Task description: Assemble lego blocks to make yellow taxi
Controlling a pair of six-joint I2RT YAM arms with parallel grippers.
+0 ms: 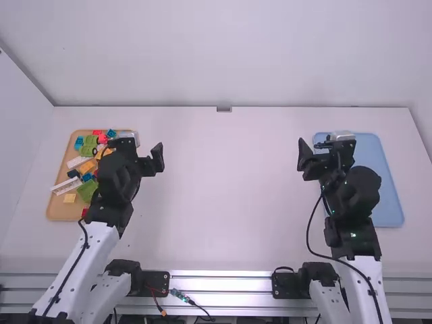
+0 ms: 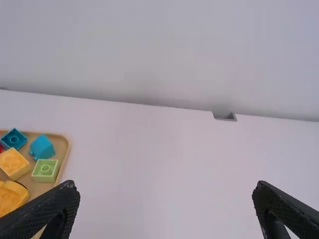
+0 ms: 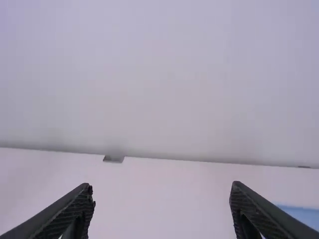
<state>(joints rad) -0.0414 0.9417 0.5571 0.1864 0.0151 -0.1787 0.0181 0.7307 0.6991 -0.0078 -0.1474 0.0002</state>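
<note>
Wide apart, both sets of jaws face away from me. On the left gripper (image 1: pixel 140 149), the two fingers stand well spread in its wrist view, with white tabletop (image 2: pixel 164 164) visible through the gap and neither tip touching anything. On the right gripper (image 1: pixel 325 147), I read the same from its wrist view: opened wide, tips clear of everything, tabletop between them.

Going outward, the high view puts my left arm over the right side of a tan tray (image 1: pixel 59 211), covering part of it, and my right arm over the left side of a blue tray (image 1: pixel 387 202). The Lego blocks for the taxi lie loose and jumbled in the tan tray, and that view gives me the long white bricks (image 1: pixel 65 186), a flat yellow piece (image 1: pixel 69 198) near them, and a big green block (image 1: pixel 87 190) beside the arm.

From the left wrist I get a closer look at the tray's far corner: a blue block with a round hole (image 2: pixel 13 139), an angled blue block (image 2: pixel 42 147), a small light green block (image 2: pixel 45 170) just beside it, and a chunky yellow block (image 2: pixel 14 164). My right wrist view catches a strip of the blue tray past one finger, plus a small grey notch (image 3: pixel 114 158) at the table's back edge.
</note>
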